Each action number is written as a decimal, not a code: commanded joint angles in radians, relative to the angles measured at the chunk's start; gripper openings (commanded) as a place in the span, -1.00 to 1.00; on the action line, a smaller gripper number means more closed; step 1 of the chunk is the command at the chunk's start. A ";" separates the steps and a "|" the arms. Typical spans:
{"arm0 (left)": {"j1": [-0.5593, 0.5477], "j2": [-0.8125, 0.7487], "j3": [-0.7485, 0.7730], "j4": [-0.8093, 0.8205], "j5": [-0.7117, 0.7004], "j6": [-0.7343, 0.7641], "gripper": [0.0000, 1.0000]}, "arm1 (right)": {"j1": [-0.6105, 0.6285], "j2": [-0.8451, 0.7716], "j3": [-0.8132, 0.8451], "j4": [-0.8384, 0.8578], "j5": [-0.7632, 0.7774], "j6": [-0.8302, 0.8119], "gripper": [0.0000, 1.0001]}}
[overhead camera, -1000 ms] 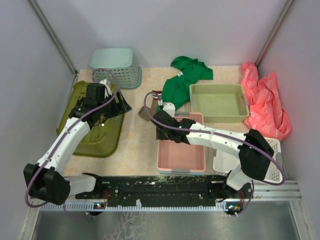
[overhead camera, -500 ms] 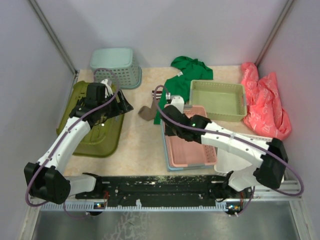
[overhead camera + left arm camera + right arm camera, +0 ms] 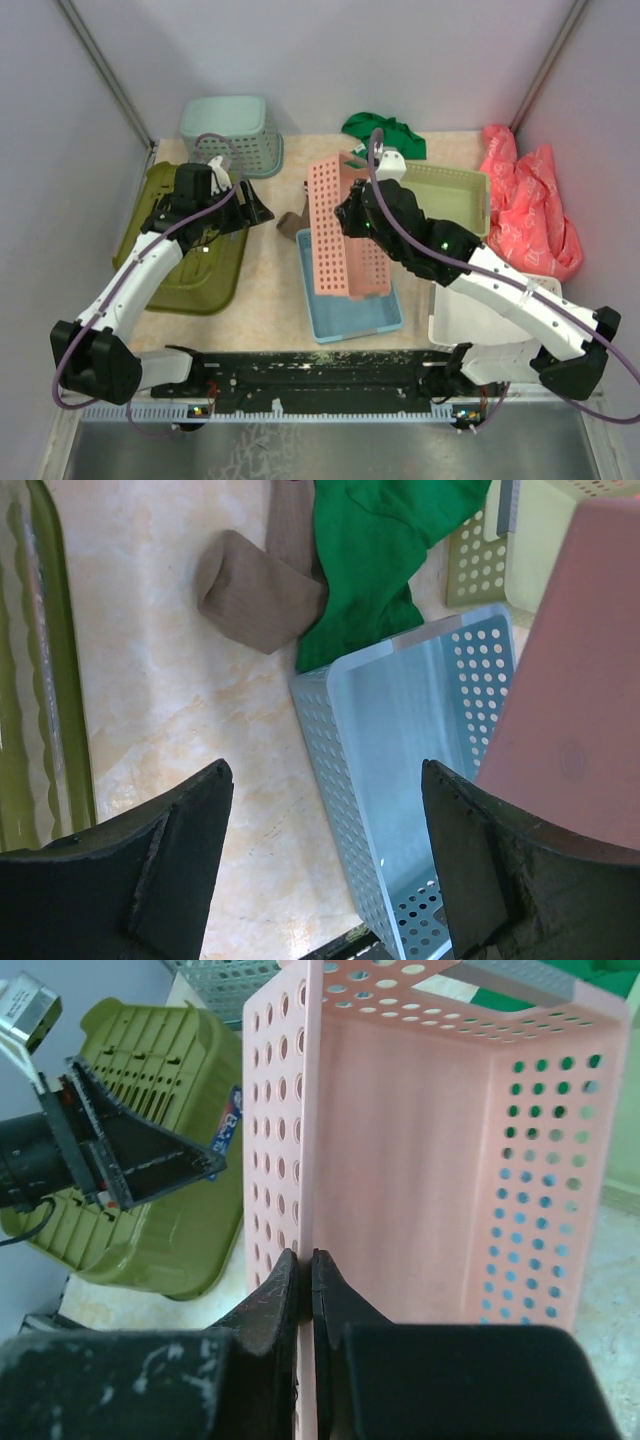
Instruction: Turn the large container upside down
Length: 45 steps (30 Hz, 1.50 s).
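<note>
1. Right gripper (image 3: 305,1260) is pinched shut on a long wall of the pink tray (image 3: 345,235). The tray stands tipped on its side over the blue tray (image 3: 350,312), approx. mid tabletop (image 3: 270,290).
2. Left gripper (image 3: 235,203) is wide open w/ nothing between its fingers. It hangs over the right rim of the olive container (image 3: 190,255).
3. The olive container lies along the left edge of the tabletop. The teal basket (image 3: 232,130) sits just beyond it, in the far-left corner.
4. Step in hand, as I judge: the only grip is on the pink tray, which is the task's thing. The olive container is not gripped.
5. In the right wrist view its slotted base seems to face up already, but I cannot be sure.
6. Nxt move: the right gripper goes on turning the pink tray over. This needs free room toward the centre.
7. Materials:
   - The olive container is stiff plastic, oblong, w/ rounded corners & long slots.
   - Both trays are thin plastic w/ round holes.
   - The brown sock (image 3: 255,605) & green cloth (image 3: 370,560) are soft & crumpled.
</note>
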 commanded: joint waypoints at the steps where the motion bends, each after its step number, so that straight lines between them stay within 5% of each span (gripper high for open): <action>1: 0.006 -0.001 0.010 0.035 0.054 0.045 0.62 | -0.057 -0.039 0.054 0.073 0.039 -0.070 -1.00; 10: -0.144 0.027 0.007 0.018 -0.058 0.038 0.61 | -0.369 -0.149 0.008 0.131 -0.246 -0.080 -1.00; 21: -0.325 0.120 -0.047 -0.029 -0.211 -0.027 0.56 | -0.464 -0.165 0.105 0.038 0.005 -0.231 -1.00; 28: -0.387 0.209 -0.077 0.064 -0.127 -0.088 0.31 | -0.655 -0.115 0.082 0.011 -0.070 -0.224 -1.00; 38: -0.371 0.317 -0.051 0.024 -0.235 -0.053 0.03 | -0.655 0.073 0.155 -0.037 0.162 -0.305 -1.00; 45: -0.128 0.436 0.100 0.003 -0.210 0.113 0.09 | -0.656 0.200 0.219 -0.030 0.249 -0.356 -1.00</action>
